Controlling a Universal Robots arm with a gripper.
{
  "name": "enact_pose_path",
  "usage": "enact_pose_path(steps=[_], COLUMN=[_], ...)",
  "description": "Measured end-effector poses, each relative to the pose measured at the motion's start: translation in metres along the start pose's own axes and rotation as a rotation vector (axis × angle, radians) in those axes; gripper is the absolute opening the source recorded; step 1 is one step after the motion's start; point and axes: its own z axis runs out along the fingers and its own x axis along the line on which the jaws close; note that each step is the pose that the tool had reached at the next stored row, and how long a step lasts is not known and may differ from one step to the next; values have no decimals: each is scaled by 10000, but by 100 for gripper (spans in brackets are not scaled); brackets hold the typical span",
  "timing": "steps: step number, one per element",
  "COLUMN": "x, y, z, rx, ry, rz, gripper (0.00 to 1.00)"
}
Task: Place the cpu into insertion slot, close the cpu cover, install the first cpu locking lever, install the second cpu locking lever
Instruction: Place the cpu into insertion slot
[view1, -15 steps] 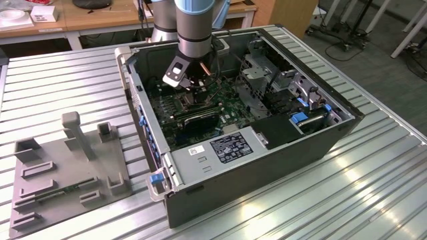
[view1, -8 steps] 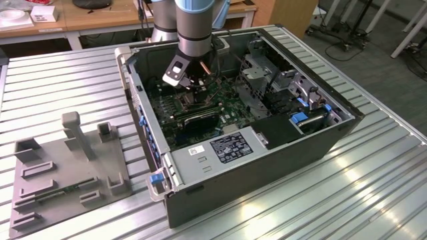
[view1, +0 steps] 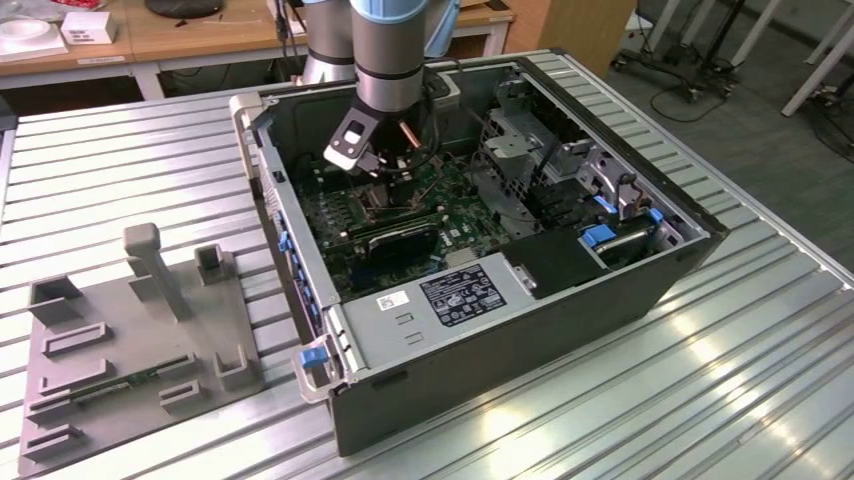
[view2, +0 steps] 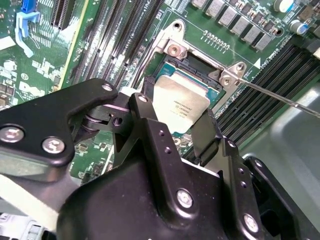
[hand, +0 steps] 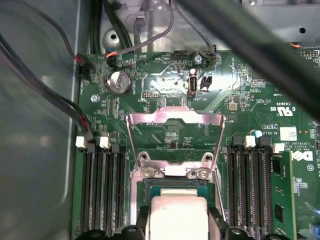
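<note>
Well apart from the insertion slot (view2: 192, 67), on the exterior view's left, lies a grey fixture plate (view1: 147, 345), while inside the open computer case (view1: 534, 340) the gripper (view2: 175, 125) clasps the cpu (view2: 180, 105) by two edges right over that slot, and the cpu cover (hand: 175, 118) is flipped open just beyond it.

cpu (view2: 181, 102) lower edge hidden behind claw (view2: 175, 120) — insertion slot (view2: 197, 65) mostly covered.
</note>
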Motion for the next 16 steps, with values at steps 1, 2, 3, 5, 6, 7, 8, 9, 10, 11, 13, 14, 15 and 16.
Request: enact_pose_path(steps=[1,2,3,5,6,7,8,9,10,11,13,14,15,16], x=[0,0,2,3,3,3,4,5,6,7,12,15,17,17], y=[0,0,0,0,0,0,0,0,0,0,0,0,0,0], z=[0,0,0,0,0,0,1,1,0,0,1,1,1,1], rx=[0,-1,-1,0,0,1,0,0,2,2,1,1,2,2], ry=[-1,-2,-2,-1,-2,-5,-11,-32,-72,-107,-180,-204,-209,-209], rz=[3,4,6,-10,-20,-29,-37,-46,-58,-71,-96,-109,-118,-121], gripper=[54,54,54,54,54,54,54,54,54,54,54,54,54,54])
